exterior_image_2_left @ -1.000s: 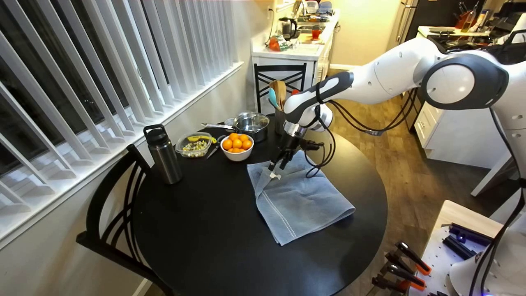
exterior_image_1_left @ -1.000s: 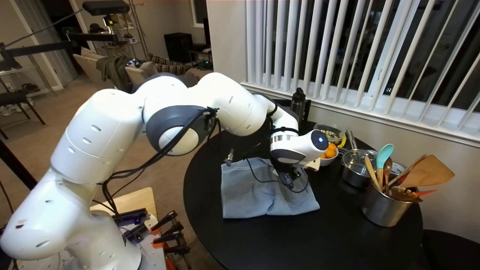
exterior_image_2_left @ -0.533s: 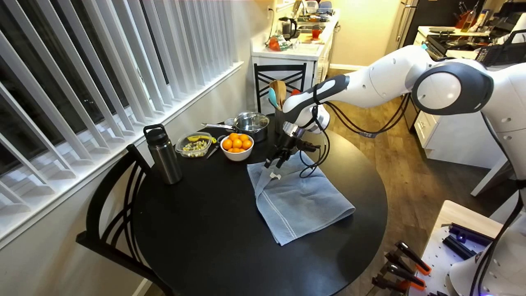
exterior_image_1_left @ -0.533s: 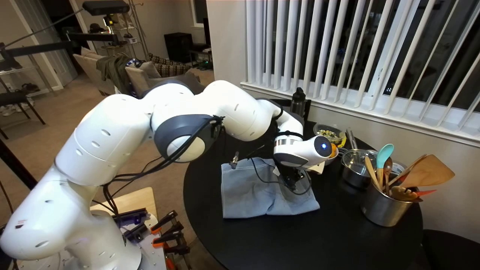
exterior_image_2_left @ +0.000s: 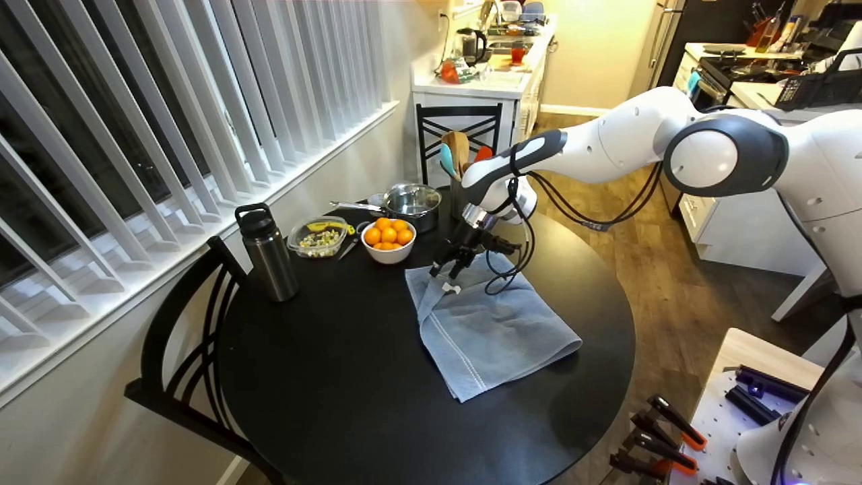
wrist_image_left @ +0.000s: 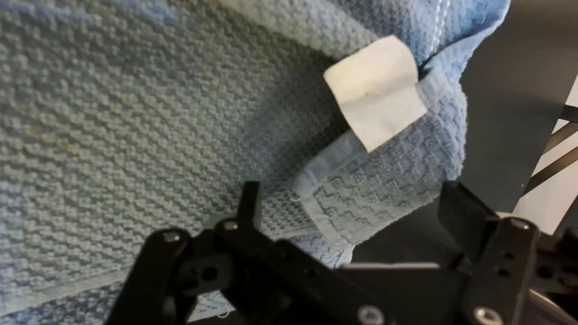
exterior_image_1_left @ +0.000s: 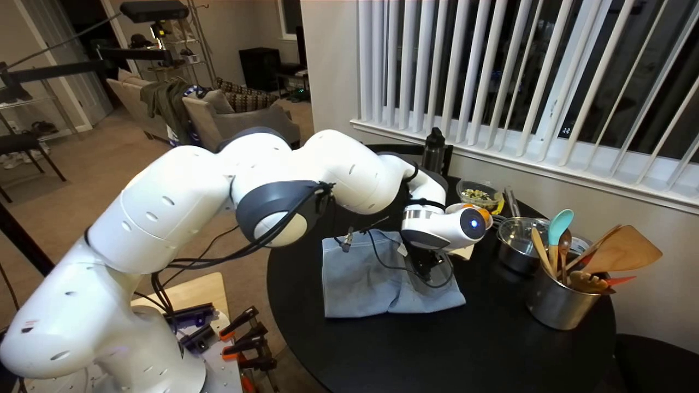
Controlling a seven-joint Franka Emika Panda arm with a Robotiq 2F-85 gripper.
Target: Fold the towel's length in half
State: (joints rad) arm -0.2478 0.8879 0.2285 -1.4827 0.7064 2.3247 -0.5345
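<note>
The towel (exterior_image_2_left: 498, 330), light grey-blue with a fine weave, lies folded over on the black round table in both exterior views. Along its edge toward the bowl, a narrow flap (wrist_image_left: 384, 176) is turned over, and a white tag (wrist_image_left: 375, 90) sticks out beside it. My gripper (wrist_image_left: 350, 185) is open, its two fingers wide apart; the flap shows in the gap between them, not pinched. In an exterior view the gripper (exterior_image_2_left: 444, 273) points down at the towel's corner near the bowl. Whether the fingertips touch the cloth I cannot tell.
A white bowl of oranges (exterior_image_2_left: 388, 239) stands just beyond the towel's corner. Near it are a clear food container (exterior_image_2_left: 320, 238), a pot (exterior_image_2_left: 412, 202) and a steel bottle (exterior_image_2_left: 269, 259). A utensil holder (exterior_image_1_left: 562, 300) stands on the table too. Cables (exterior_image_1_left: 396, 265) loop from the wrist over the towel.
The arm has reached farther out with its elbow lowering, and my gripper has shifted slightly toward the towel's bowl-side corner. It has stayed open, and the towel looks unmoved.
</note>
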